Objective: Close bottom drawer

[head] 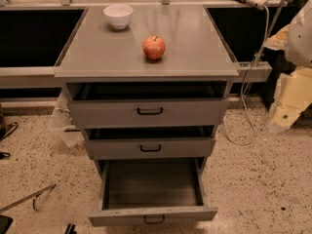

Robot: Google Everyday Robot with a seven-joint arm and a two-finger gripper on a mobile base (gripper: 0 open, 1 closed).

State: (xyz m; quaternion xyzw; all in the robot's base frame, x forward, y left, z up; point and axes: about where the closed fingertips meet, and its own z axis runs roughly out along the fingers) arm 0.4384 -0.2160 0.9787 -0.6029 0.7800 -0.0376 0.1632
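The grey cabinet (146,57) stands in the middle of the camera view with all three drawers open to some degree. The bottom drawer (152,213) is pulled far out. Its deep grey tray is empty, and its low front panel carries a small black handle (154,220). The middle drawer (150,147) and the top drawer (148,112) are each pulled out a little. My arm comes in at the right edge. My gripper (284,113) hangs right of the cabinet, higher than the top drawer and well apart from all the drawers.
A red apple (154,48) and a white bowl (118,16) sit on the cabinet top. A cable (246,116) trails on the speckled floor right of the cabinet. A thin metal rod (29,198) lies on the floor at the lower left. Dark shelving runs behind.
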